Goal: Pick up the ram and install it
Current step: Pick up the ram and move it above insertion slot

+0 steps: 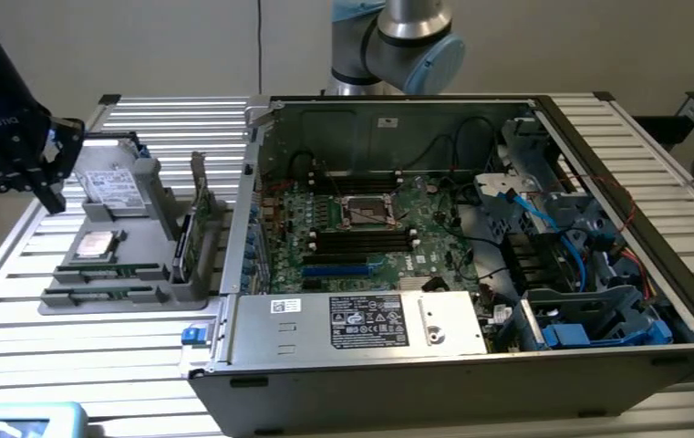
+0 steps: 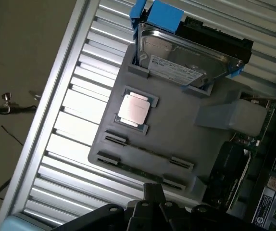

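**Pick not begun: the black robot hand (image 1: 45, 187) hangs empty at the upper left of the exterior view, fingers pressed together.**

The ram (image 1: 101, 294), a long, narrow green circuit-board stick, stands on its long edge in a slot along the edge of the grey moulded holder tray (image 1: 139, 239). The tray sits on the slatted metal table (image 1: 30, 347), at the lower left of the exterior view. In the wrist view the hand (image 2: 150, 199) hovers just off that edge, near the ram (image 2: 138, 172). Judging from this, the pick calls for spread fingers squared across the stick's flat faces.

The exterior view looks down from well back over the open computer case (image 1: 444, 388) and the grey parts tray (image 1: 146, 260) (image 2: 176, 132) beside it, which the wrist view sees from nearer above.
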Action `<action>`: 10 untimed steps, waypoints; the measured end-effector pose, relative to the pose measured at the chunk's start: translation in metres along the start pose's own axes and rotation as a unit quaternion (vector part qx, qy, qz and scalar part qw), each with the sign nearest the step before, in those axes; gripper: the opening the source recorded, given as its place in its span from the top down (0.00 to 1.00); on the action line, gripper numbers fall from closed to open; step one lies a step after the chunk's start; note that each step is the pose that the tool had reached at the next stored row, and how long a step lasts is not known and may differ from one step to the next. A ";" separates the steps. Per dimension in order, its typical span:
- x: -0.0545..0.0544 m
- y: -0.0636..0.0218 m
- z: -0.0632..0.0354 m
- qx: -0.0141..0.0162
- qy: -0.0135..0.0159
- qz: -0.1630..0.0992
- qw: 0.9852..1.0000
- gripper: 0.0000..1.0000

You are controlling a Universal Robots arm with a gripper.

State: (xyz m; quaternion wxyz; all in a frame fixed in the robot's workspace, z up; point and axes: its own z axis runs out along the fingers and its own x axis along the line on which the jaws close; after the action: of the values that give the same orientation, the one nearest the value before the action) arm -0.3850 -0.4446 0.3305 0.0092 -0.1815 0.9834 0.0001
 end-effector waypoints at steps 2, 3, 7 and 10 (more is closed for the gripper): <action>0.000 0.0001 0.0013 0.000 -0.001 -0.015 1.000 0.89; 0.000 0.0002 0.0013 -0.001 -0.001 -0.024 1.000 0.89; 0.000 0.0002 0.0017 -0.001 -0.001 -0.061 0.998 0.89; 0.000 0.0002 0.0019 -0.002 -0.002 -0.088 0.996 0.89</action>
State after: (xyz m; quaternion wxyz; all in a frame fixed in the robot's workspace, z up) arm -0.3850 -0.4444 0.3286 0.0104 -0.2671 0.9636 0.0014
